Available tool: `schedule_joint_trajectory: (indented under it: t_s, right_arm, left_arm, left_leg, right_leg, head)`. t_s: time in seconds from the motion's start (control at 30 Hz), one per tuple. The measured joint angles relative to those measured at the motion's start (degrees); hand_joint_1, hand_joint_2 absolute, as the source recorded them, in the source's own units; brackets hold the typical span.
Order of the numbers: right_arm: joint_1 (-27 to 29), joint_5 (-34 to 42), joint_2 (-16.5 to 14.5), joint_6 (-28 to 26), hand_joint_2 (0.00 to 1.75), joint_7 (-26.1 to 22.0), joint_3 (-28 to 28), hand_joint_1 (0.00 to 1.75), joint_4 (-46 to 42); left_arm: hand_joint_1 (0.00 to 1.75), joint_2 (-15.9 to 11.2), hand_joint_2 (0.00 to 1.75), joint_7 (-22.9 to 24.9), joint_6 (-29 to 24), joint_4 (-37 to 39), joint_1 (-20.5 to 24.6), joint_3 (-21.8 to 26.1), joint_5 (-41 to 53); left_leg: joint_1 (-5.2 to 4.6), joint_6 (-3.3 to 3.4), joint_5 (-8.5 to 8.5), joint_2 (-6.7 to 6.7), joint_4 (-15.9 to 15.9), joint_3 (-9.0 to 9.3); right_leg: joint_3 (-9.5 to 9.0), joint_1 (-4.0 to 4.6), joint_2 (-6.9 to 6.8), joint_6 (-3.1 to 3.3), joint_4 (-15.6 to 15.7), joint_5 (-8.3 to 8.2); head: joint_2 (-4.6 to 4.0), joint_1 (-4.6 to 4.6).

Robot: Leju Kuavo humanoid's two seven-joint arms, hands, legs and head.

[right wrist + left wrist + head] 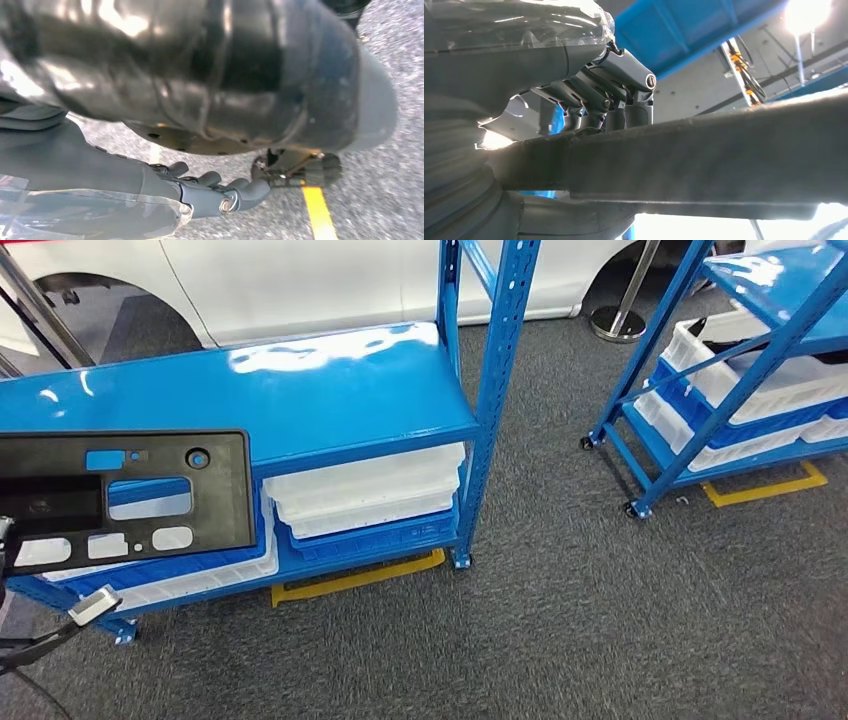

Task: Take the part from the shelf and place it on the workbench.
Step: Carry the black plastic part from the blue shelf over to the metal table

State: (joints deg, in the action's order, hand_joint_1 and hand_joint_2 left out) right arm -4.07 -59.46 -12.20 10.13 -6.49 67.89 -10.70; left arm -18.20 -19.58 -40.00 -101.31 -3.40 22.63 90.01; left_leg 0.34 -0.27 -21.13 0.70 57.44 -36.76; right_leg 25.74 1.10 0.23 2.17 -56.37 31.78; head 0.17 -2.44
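- Flat black plastic panel with rectangular cut-outs (125,490): held up at the left edge of the head view, in front of the blue metal shelf unit (330,390); off the shelf, not resting on any surface.
- Left hand (609,100): the left wrist view shows its dark fingers (639,107) curled down onto the panel's edge, thumb beneath; it grips the panel.
- Right hand (210,192): the right wrist view shows it hanging above the floor, fingers loosely extended, holding nothing.
- White plastic bins (365,490) and blue plastic bins (370,537): stacked on the unit's lower level; contents not visible.
- Second blue shelf unit on castors (740,360): well apart to the right, carrying more white and blue bins.
- Grey carpet floor (560,620): yellow tape marks (350,580) beneath the shelf units.
- White car body (300,280): behind the shelf unit.
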Motion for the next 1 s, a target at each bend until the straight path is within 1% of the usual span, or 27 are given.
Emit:
schedule_joint_trajectory:
  t_s: [0.03,0.07,0.1,0.13,0.17,0.2,0.23,0.27,0.3,0.33,0.37,0.4,0.43,0.47,0.5,0.53,0.57,0.6,0.63,0.7,0.73,0.77,0.8,0.83,0.9,0.97,1.0]
  right_arm:
    - [0.0,-0.1,0.0,0.1,0.00,-0.1,0.0,0.00,0.0]
    - [0.0,-0.1,-0.1,0.2,0.00,-0.2,0.0,0.00,0.0]
    - [0.1,-0.2,-0.1,0.2,0.00,-0.2,0.0,0.00,0.0]
    - [0.1,-0.3,-0.2,0.2,0.00,-0.2,0.0,0.00,0.0]
    - [0.2,-0.3,-0.2,0.2,0.00,-0.2,0.0,0.00,0.0]
    - [0.2,-0.3,-0.2,0.3,0.00,-0.2,0.0,0.00,0.0]
    - [0.2,-0.4,-0.2,0.3,0.00,-0.2,0.0,0.00,0.0]
    - [0.2,-0.6,-0.2,0.3,0.00,-0.3,0.0,0.00,0.0]
    - [0.2,-0.8,-0.2,0.3,0.00,-0.3,0.0,0.00,0.0]
    - [0.2,-1.0,-0.2,0.3,0.00,-0.5,0.0,0.00,0.0]
    - [0.3,-1.2,-0.2,0.4,0.00,-0.6,0.0,0.00,0.0]
    - [0.3,-1.3,-0.2,0.5,0.00,-0.8,0.0,0.00,0.0]
    - [0.3,-1.4,-0.2,0.5,0.00,-0.9,0.0,0.00,0.0]
    - [0.3,-1.4,-0.2,0.6,0.00,-1.1,0.0,0.00,0.0]
    - [0.2,-1.5,-0.3,0.7,0.00,-1.2,0.0,0.00,0.0]
    - [0.2,-1.5,-0.3,0.7,0.00,-1.3,-0.1,0.00,0.0]
    - [0.2,-1.5,-0.3,0.8,0.00,-1.3,-0.1,0.00,0.0]
    - [0.2,-1.5,-0.3,0.8,0.00,-1.4,-0.1,0.00,0.0]
    - [0.2,-1.5,-0.2,0.9,0.00,-1.4,-0.1,0.00,0.0]
    - [0.3,-1.5,-0.2,0.9,0.00,-1.4,-0.1,0.00,0.0]
    - [0.3,-1.5,-0.2,0.9,0.00,-1.5,-0.1,0.00,0.0]
    - [0.3,-1.5,-0.2,0.9,0.00,-1.5,-0.1,0.00,0.0]
    - [0.3,-1.5,-0.2,0.9,0.00,-1.5,-0.1,0.00,0.0]
    - [0.3,-1.5,-0.2,0.9,0.00,-1.5,-0.1,0.00,0.0]
    - [0.3,-1.6,0.0,1.0,0.00,-1.6,-0.1,0.00,0.0]
    - [0.3,-1.7,0.0,1.0,0.00,-1.6,-0.1,0.00,0.0]
    - [0.3,-1.7,0.0,1.0,0.00,-1.6,-0.1,0.00,0.1]
  left_arm:
    - [1.75,0.2,1.75,-0.6,0.0,-0.1,0.0,0.2,0.0]
    - [1.75,0.3,1.75,-1.5,0.0,-0.4,0.0,0.6,0.0]
    - [1.75,0.5,1.75,-2.7,0.0,-0.7,0.0,1.2,0.0]
    - [1.75,0.8,1.75,-3.8,0.0,-1.0,0.0,1.9,0.0]
    - [1.75,1.1,1.75,-4.6,0.0,-1.2,0.1,2.7,0.0]
    - [1.75,1.5,1.75,-5.2,0.0,-1.3,0.2,3.4,0.0]
    - [1.75,1.9,1.75,-5.5,0.0,-1.3,0.3,4.0,0.0]
    - [1.75,2.3,1.75,-5.7,0.0,-1.3,0.4,4.4,0.0]
    - [1.75,2.6,1.75,-5.9,0.0,-1.3,0.5,4.8,0.0]
    - [1.75,2.8,1.75,-6.0,0.0,-1.3,0.6,5.1,0.0]
    - [1.75,3.0,1.75,-6.0,0.0,-1.3,0.9,5.3,0.0]
    - [1.75,3.2,1.75,-5.8,0.0,-1.4,1.2,5.4,0.0]
    - [1.75,3.3,1.75,-5.4,0.0,-1.4,1.4,5.5,0.0]
    - [1.75,3.4,1.75,-4.8,0.0,-1.5,1.4,5.5,0.0]
    - [1.75,3.5,1.75,-3.9,0.0,-1.6,1.3,5.5,0.0]
    - [1.75,3.5,1.75,-3.0,0.0,-1.6,1.1,5.5,0.0]
    - [1.75,3.5,1.75,-2.0,0.0,-1.6,1.0,5.5,0.0]
    - [1.75,3.5,1.75,-1.1,0.0,-1.7,0.9,5.4,0.0]
    - [1.75,3.5,1.75,-0.4,0.0,-1.7,0.9,5.4,0.0]
    - [1.75,3.5,1.75,0.8,0.0,-1.7,0.7,5.2,0.0]
    - [1.75,3.5,1.75,1.3,0.0,-1.7,0.6,5.2,0.0]
    - [1.75,3.4,1.75,1.9,0.0,-1.6,0.5,5.1,0.0]
    - [1.75,3.3,1.75,2.4,0.0,-1.6,0.4,5.0,0.0]
    - [1.75,3.2,1.75,2.7,0.0,-1.6,0.3,5.0,0.0]
    - [1.75,2.9,1.75,3.1,0.0,-1.6,0.4,4.8,0.0]
    - [1.75,2.7,1.75,3.3,0.0,-1.5,0.4,4.6,0.0]
    - [1.75,2.6,1.75,3.4,0.0,-1.4,0.3,4.5,0.0]
  left_leg:
    - [0.17,-0.31,-0.08,-0.09,0.1,-0.28]
    - [0.30,-0.59,-1.08,-0.18,0.7,-0.73]
    - [0.38,-0.85,-3.15,-0.27,2.4,-1.38]
    - [0.54,-1.11,-6.02,-0.33,5.2,-2.24]
    - [0.64,-1.42,-8.69,-0.33,8.7,-3.19]
    - [0.78,-1.76,-10.34,-0.33,12.4,-3.99]
    - [0.98,-2.11,-10.52,-0.32,15.2,-4.38]
    - [1.19,-2.46,-9.33,-0.28,16.3,-3.99]
    - [1.41,-2.82,-7.56,-0.10,15.4,-2.65]
    - [1.64,-3.21,-6.10,0.52,12.5,-0.23]
    - [1.66,-3.62,-5.71,1.55,8.7,2.67]
    - [1.55,-3.56,-6.17,2.44,5.0,5.14]
    - [1.39,-3.19,-7.04,3.04,2.3,6.79]
    - [1.15,-2.59,-7.85,3.04,1.1,7.28]
    - [1.13,-1.71,-8.03,2.47,0.7,7.05]
    - [1.22,-1.05,-7.88,1.94,0.6,6.80]
    - [1.31,-0.45,-7.59,1.42,0.6,6.56]
    - [1.38,0.11,-7.24,0.96,0.5,6.36]
    - [1.34,0.54,-6.94,0.50,0.5,6.09]
    - [1.13,1.01,-6.44,-0.58,0.6,5.40]
    - [1.00,1.07,-6.26,-1.23,0.7,5.13]
    - [0.88,1.06,-6.13,-1.91,0.7,4.95]
    - [0.75,1.04,-6.04,-2.62,0.8,4.86]
    - [0.64,1.00,-5.96,-3.32,0.8,4.83]
    - [0.64,0.74,-5.76,-4.57,0.8,4.60]
    - [1.09,0.07,-5.39,-5.78,0.8,4.02]
    - [1.21,-0.36,-5.15,-6.51,0.7,3.77]
  right_leg:
    - [0.39,0.00,-0.10,0.16,0.2,-0.61]
    - [0.81,-0.13,-0.23,0.50,0.5,-1.18]
    - [1.34,-0.29,-0.38,0.79,0.7,-1.85]
    - [1.99,-0.33,-0.52,0.98,0.7,-2.45]
    - [2.70,-0.35,-0.71,1.13,0.7,-3.02]
    - [3.46,-0.37,-0.92,1.06,0.6,-3.59]
    - [4.27,-0.43,-1.24,0.95,0.4,-4.10]
    - [5.10,-0.54,-1.66,0.77,0.1,-4.49]
    - [5.95,-0.71,-2.06,0.55,-0.3,-4.77]
    - [6.76,-0.90,-2.58,0.28,-0.9,-4.90]
    - [7.50,-1.00,-3.07,-0.06,-1.7,-4.89]
    - [8.05,-0.99,-3.58,-0.40,-2.4,-4.84]
    - [8.43,-0.90,-4.12,-0.74,-3.0,-4.81]
    - [8.65,-0.80,-4.65,-1.06,-3.4,-4.86]
    - [8.71,-0.73,-5.23,-1.34,-3.6,-4.96]
    - [8.79,-0.82,-5.15,-1.71,-3.8,-4.82]
    - [9.08,-0.95,-4.40,-2.06,-4.5,-4.12]
    - [9.77,-1.08,-3.26,-2.36,-6.2,-2.73]
    - [10.96,-1.21,-1.90,-2.59,-9.1,-0.75]
    - [13.93,-1.25,-0.69,-2.65,-16.2,2.95]
    - [14.85,-1.24,-0.55,-2.57,-18.6,3.64]
    - [14.77,-1.21,-0.45,-2.36,-18.9,3.15]
    - [13.61,-1.12,-0.18,-2.01,-17.0,1.65]
    - [11.64,-1.00,0.49,-1.48,-13.4,-0.44]
    - [8.04,-0.92,3.62,-0.13,-6.2,-3.27]
    - [6.99,-0.77,5.42,0.55,-3.5,-3.72]
    - [6.95,-0.64,4.92,0.51,-3.0,-3.93]
  head:
    - [0.00,0.01]
    - [0.00,0.01]
    - [0.00,0.00]
    - [0.00,-0.01]
    - [0.00,-0.01]
    - [0.00,-0.01]
    - [0.00,-0.01]
    - [0.00,-0.01]
    - [0.00,-0.01]
    - [0.00,-0.01]
    - [0.00,-0.04]
    - [0.00,-0.02]
    - [0.00,-0.02]
    - [0.00,-0.01]
    - [0.00,0.04]
    - [0.00,0.03]
    - [0.00,0.04]
    - [0.00,0.04]
    - [0.00,0.04]
    - [-0.01,0.03]
    - [-0.01,0.03]
    - [-0.01,0.03]
    - [0.00,0.03]
    - [0.00,0.04]
    - [0.00,-0.07]
    - [0.00,-0.08]
    - [0.00,-0.04]
